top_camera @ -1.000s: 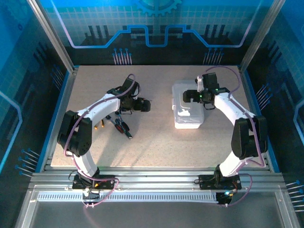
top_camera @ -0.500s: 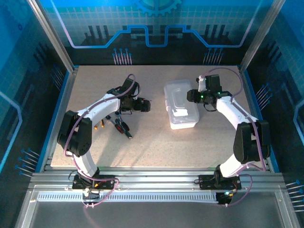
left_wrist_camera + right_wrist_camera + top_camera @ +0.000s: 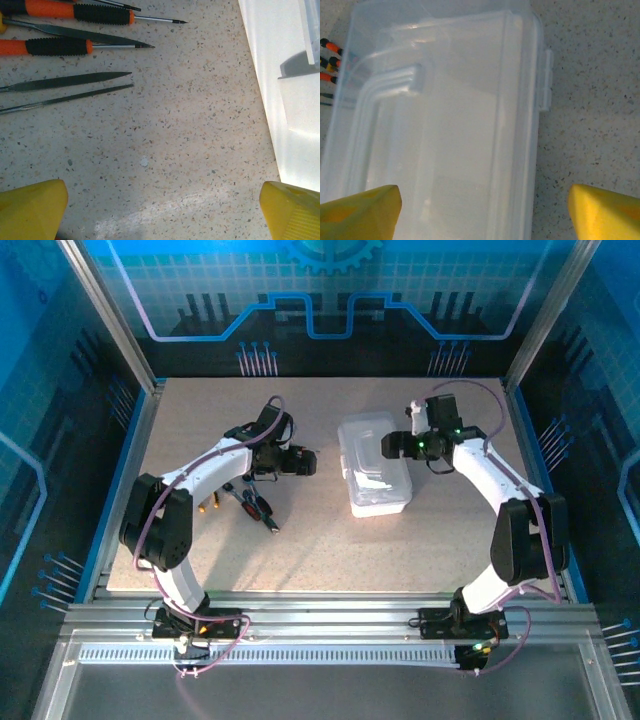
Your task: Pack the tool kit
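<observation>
The tool kit's clear plastic case (image 3: 375, 476) lies shut on the table, right of centre. My right gripper (image 3: 396, 444) hovers at its far right side, open. In the right wrist view the case (image 3: 445, 125) lies under the right gripper (image 3: 482, 215); one yellow fingertip (image 3: 362, 212) is over the lid, the other over the table beside the latch (image 3: 546, 80). Loose tools (image 3: 250, 502) lie to the left. My left gripper (image 3: 305, 462) is open over bare table between tools and case. The left wrist view has orange-and-black screwdrivers (image 3: 75, 15), dark files (image 3: 65, 82) and the case's edge (image 3: 280, 75).
A raised blue rim (image 3: 118, 490) and metal posts (image 3: 108, 315) bound the speckled table (image 3: 320, 550). Bare table stretches in front of the case and the tools. Orange tool handles (image 3: 330, 55) peek past the case's left side in the right wrist view.
The case has slid left toward the table's centre and turned slightly. The right gripper followed it leftward. The left arm has stayed still.
</observation>
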